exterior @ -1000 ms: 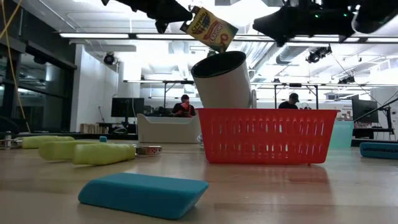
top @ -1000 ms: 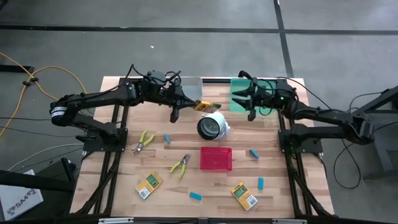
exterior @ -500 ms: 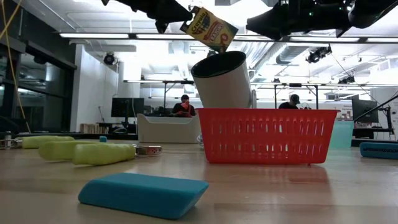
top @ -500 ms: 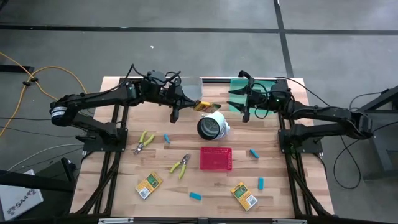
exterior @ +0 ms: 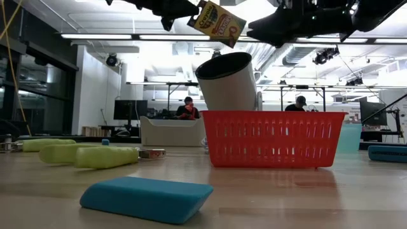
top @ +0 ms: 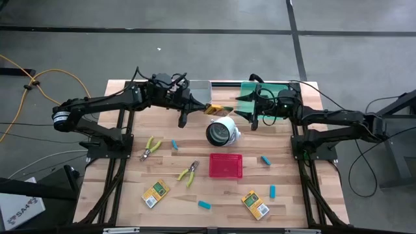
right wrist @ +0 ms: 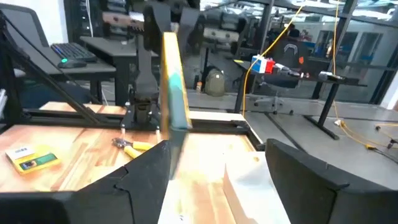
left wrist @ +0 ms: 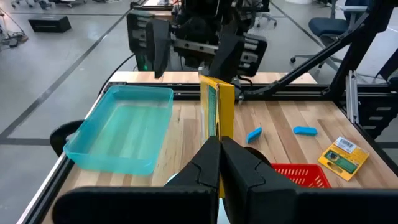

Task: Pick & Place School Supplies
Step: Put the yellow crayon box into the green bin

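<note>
Right gripper (top: 242, 114) has advanced, jaws spread, toward crayon box (top: 214, 109) | left gripper (top: 202, 109) pinches box aloft above white cylinder (top: 221, 131) | handoff: right should close squarely before left releases.

I am seeing a yellow crayon box (top: 214, 110) with a green patch; two more boxes (top: 156, 193) (top: 255, 204) are showing yellow with green labels; the pliers (top: 151, 146) (top: 189, 173) are wearing yellow-green handles; the blocks (top: 205, 205) are looking light blue; the basket (top: 225, 166) is glowing red with a mesh pattern; the cylinder (top: 222, 131) is showing white with a dark opening; the tray (top: 247, 97) is looking teal-green; the bin (top: 198, 89) is showing grey; the table (top: 286, 208) is showing pale wood planks; both arms are looking black.
</note>
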`<state>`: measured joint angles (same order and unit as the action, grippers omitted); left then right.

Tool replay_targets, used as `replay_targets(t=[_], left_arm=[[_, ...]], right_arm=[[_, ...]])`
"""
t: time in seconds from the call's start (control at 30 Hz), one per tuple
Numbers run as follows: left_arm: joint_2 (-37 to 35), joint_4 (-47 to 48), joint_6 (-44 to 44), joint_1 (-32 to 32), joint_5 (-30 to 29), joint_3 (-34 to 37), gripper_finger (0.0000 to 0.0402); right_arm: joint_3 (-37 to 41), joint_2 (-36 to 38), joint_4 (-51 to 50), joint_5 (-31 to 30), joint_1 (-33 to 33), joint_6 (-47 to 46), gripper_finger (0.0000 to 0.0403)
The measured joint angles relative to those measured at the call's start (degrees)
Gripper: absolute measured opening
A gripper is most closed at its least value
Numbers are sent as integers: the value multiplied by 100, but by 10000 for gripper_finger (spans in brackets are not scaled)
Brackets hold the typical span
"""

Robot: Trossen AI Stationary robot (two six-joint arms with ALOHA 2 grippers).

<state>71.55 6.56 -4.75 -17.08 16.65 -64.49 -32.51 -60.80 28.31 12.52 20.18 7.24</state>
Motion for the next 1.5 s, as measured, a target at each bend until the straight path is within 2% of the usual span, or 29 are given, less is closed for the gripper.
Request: replay_targets(t=[0.23, 0.4, 1.5], left_arm=[[9, -63, -56, 59, 54, 0, 1], [13, -63, -103, 58, 37, 2, 1], [24, 123, -127, -52, -83, 7, 1]], right_arm=[[0, -493, 635, 374, -67, -182, 254], [0, -673, 753, 400, -190, -165, 255], [-4, -473, 479, 247, -332, -160, 255]])
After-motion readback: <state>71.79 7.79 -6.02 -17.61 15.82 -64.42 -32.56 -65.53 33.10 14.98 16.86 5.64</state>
